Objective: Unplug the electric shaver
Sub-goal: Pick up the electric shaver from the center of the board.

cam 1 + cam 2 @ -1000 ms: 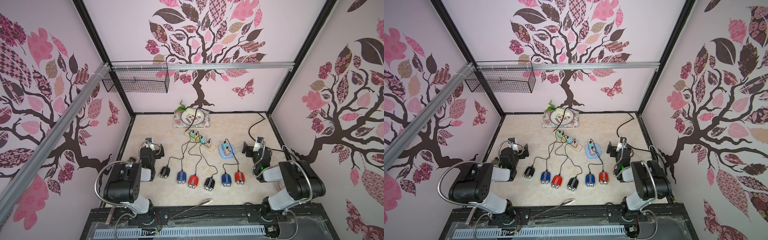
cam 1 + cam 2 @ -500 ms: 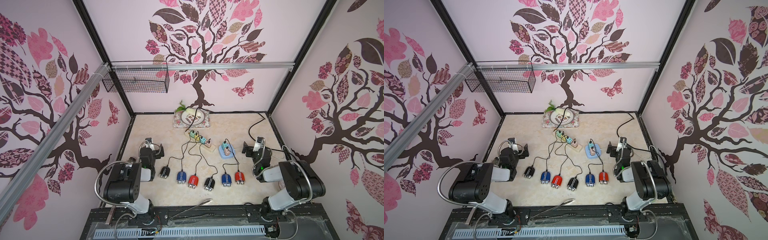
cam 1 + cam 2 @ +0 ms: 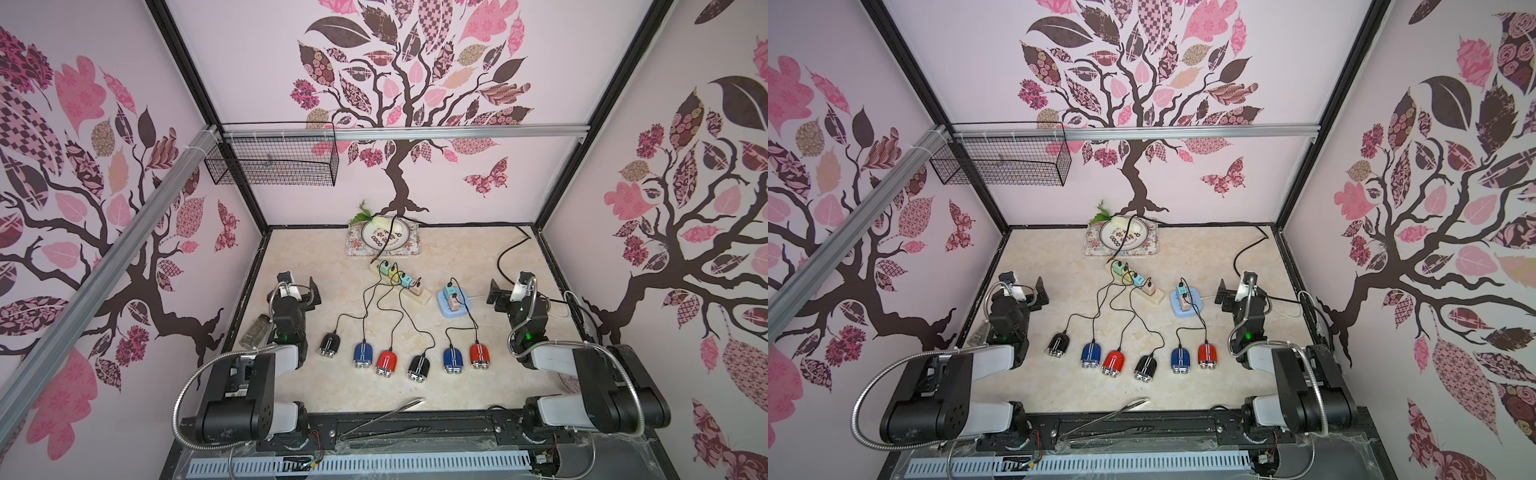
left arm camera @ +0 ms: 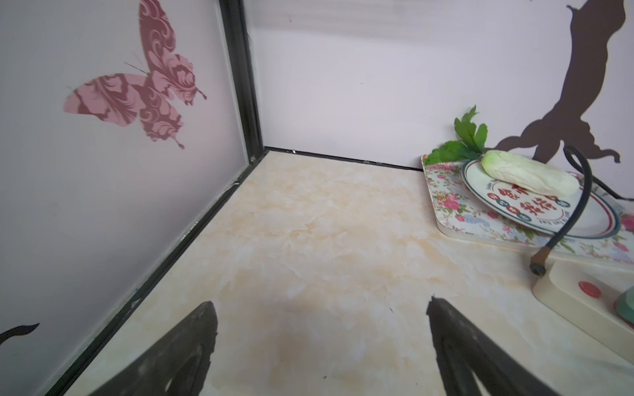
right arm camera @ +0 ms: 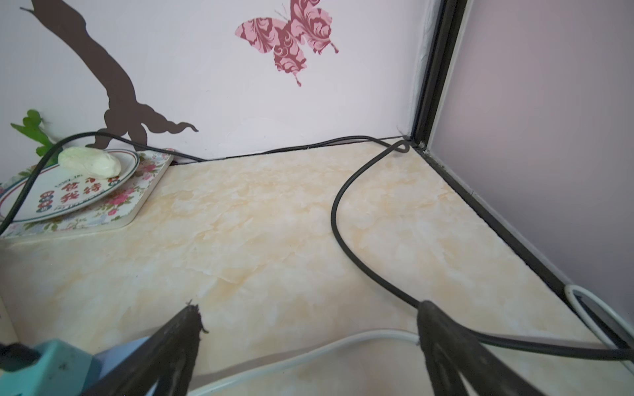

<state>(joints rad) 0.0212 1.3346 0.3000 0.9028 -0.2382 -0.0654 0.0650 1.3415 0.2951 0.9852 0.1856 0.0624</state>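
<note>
Several electric shavers lie in a row near the table's front: black (image 3: 329,345), blue (image 3: 363,354), red (image 3: 386,363), black (image 3: 419,368), blue (image 3: 452,359), red (image 3: 480,355). Thin black cords run from them to coloured plugs on a cream power strip (image 3: 401,282) and a blue socket block (image 3: 453,301). My left gripper (image 3: 309,291) stands open at the left, over bare table (image 4: 320,305). My right gripper (image 3: 496,293) stands open right of the blue block, empty, above a white cable (image 5: 308,307).
A floral tray (image 3: 353,249) holding a plate and a cabbage stands at the back wall. A clear bottle (image 3: 255,332) lies by the left wall. Metal tongs (image 3: 386,413) lie at the front edge. A thick black cable (image 3: 505,257) loops at the back right.
</note>
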